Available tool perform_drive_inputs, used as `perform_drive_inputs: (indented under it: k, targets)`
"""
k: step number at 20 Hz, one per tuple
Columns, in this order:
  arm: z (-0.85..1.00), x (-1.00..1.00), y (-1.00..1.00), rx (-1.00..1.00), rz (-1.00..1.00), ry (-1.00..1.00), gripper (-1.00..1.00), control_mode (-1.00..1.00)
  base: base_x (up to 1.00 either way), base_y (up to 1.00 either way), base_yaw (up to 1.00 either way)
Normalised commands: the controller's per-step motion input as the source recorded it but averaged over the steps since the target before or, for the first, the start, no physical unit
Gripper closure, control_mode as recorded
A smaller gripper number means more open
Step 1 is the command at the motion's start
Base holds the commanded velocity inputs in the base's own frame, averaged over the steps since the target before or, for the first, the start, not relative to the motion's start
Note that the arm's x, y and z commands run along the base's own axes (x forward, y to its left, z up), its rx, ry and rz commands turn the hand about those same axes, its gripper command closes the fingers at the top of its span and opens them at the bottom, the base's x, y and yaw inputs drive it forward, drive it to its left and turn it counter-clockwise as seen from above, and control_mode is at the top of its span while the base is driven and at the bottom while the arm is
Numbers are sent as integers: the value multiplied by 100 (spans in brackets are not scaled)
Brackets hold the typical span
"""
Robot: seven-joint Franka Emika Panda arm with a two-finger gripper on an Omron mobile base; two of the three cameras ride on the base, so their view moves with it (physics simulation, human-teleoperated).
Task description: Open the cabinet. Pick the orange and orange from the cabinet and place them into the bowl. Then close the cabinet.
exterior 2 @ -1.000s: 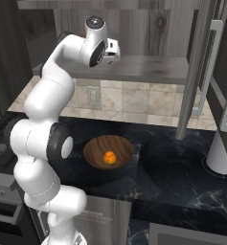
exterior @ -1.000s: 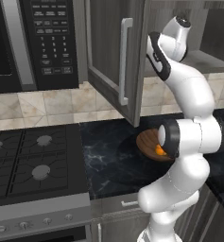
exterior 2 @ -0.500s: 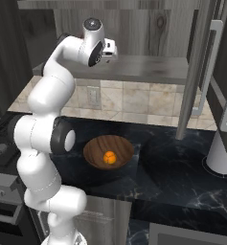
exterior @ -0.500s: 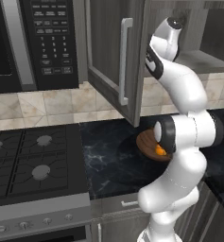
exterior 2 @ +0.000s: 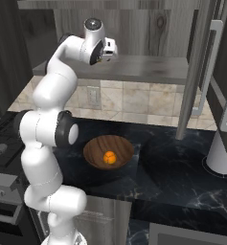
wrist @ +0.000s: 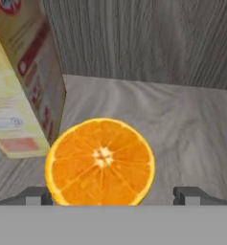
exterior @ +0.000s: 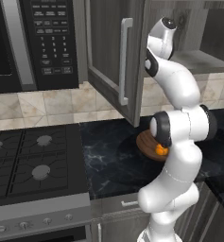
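The cabinet (exterior: 108, 52) stands open, its door (exterior 2: 201, 72) swung out. On its shelf (wrist: 182, 119) lies an orange (wrist: 100, 160), close in front of my gripper (wrist: 116, 195). The gripper is open, with one dark fingertip (wrist: 38, 195) on each side of the fruit and not touching it. In the right base view the gripper (exterior 2: 114, 49) is up near the shelf's middle. Another orange (exterior 2: 109, 157) lies in the reddish-brown wooden bowl (exterior 2: 93, 149) on the dark counter below; the same bowl (exterior: 144, 141) sits behind my arm in the left base view.
A tall yellow and red box (wrist: 24, 81) stands on the shelf just left of the orange. The black microwave (exterior: 33, 42) hangs left of the cabinet, above the stove (exterior: 33, 160). A second open door (exterior 2: 225, 81) hangs at the far right.
The hand has edged a little further along the shelf, with the arm's upper links shifting. The jaws stay open. The bowl and its orange have not moved.
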Motion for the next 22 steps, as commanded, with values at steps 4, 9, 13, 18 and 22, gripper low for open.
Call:
perform_drive_inputs:
  k: [4, 9, 13, 18, 22]
  targets:
    - [0, 32, 1, 0, 0, 0, -100, -100, 0, 0, 0]
    - [0, 31, 4, 1, 0, 0, -100, -100, 0, 0, 0]
    - [-1, 36, 5, 0, 0, 0, -100, -100, 0, 0, 0]
    - [-23, 19, 1, 0, 0, 2, -100, -100, 0, 0, 0]
    - [-26, 0, 9, 0, 0, 0, 100, -100, 0, 0, 0]
